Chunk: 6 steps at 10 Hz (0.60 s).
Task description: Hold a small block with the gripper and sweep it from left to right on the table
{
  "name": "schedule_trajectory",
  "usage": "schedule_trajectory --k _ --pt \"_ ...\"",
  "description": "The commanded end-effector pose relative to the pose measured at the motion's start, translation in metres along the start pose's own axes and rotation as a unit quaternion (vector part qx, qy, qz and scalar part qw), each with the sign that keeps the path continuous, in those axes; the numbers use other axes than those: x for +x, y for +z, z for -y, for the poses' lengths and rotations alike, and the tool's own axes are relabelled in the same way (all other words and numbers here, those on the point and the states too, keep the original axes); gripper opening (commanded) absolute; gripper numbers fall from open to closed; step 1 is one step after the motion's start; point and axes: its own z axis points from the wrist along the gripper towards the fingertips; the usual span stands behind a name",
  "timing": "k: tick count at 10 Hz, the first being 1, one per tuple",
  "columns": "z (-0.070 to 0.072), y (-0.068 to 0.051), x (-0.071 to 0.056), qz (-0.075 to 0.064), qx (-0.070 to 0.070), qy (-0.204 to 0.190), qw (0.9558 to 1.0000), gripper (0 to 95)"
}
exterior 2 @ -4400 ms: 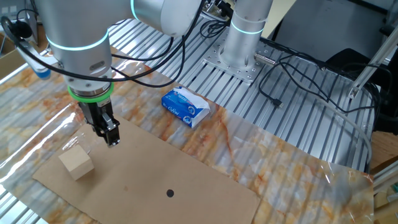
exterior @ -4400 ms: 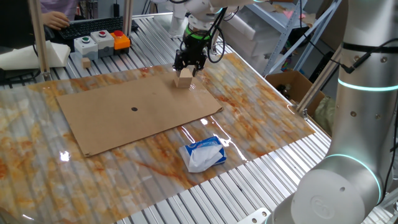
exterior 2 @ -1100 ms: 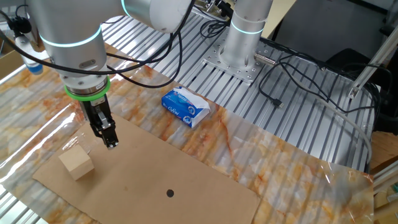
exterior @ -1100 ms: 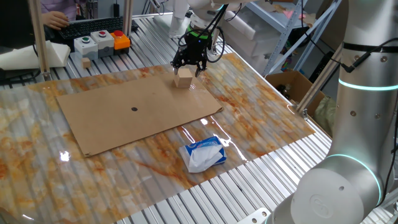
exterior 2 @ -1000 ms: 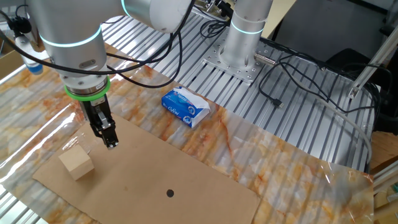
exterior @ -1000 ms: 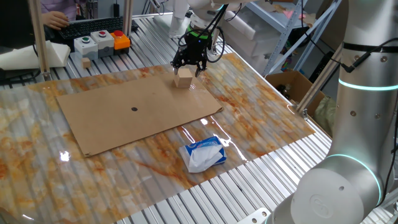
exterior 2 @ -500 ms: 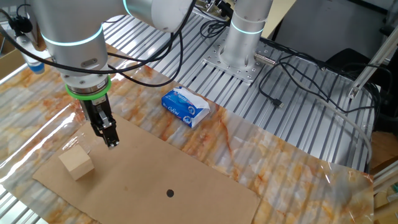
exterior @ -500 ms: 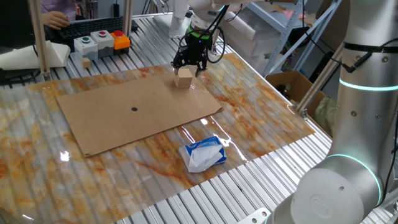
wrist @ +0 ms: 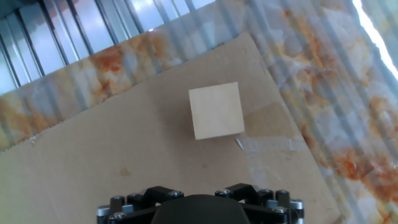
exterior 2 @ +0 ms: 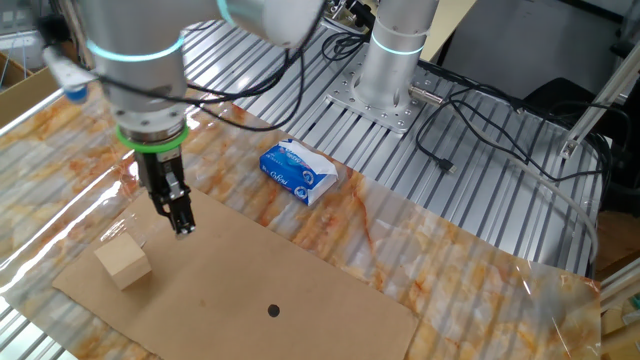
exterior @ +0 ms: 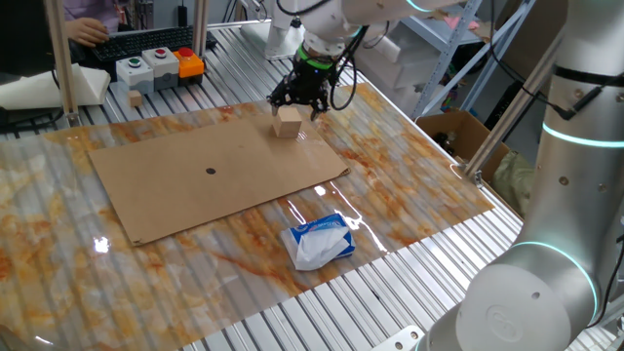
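The counter (exterior: 409,185), marbled orange and beige, carries a brown cardboard sheet (exterior: 195,175) with a dark dot (exterior: 211,172); the small wooden block (exterior: 287,122) sits free near one corner of that sheet, beside a patch of clear tape, and is not gripped; the claw (exterior 2: 181,225) hangs above the cardboard just beside the block, holding nothing, and its fingers are parted wide; the likeliest fault is a descent off centre, so that a fingertip lands on the block's top or edge and knocks it away or tips it; a weak pinch on smooth wood could also let the cube twist out during the sweep, and its lower edge may catch on the tape or the cardboard's rim; the white-and-blue soft packet (exterior: 318,242) lies well apart on the bare counter; no open container shows, and the packet's contents cannot be seen
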Motion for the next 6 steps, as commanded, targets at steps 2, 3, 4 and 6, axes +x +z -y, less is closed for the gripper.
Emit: schedule_trajectory --k 2,3,4,6 --pt "-0.003 0.003 -0.006 -0.008 0.004 -0.005 0.9999 95.0" --pt "-0.003 0.005 -0.008 -0.008 0.004 -0.003 1.0000 95.0" --pt "-0.004 0.007 -0.012 -0.008 0.005 0.000 1.0000 95.0" --pt "-0.005 0.009 -0.018 -0.007 0.008 -0.001 0.9999 95.0"
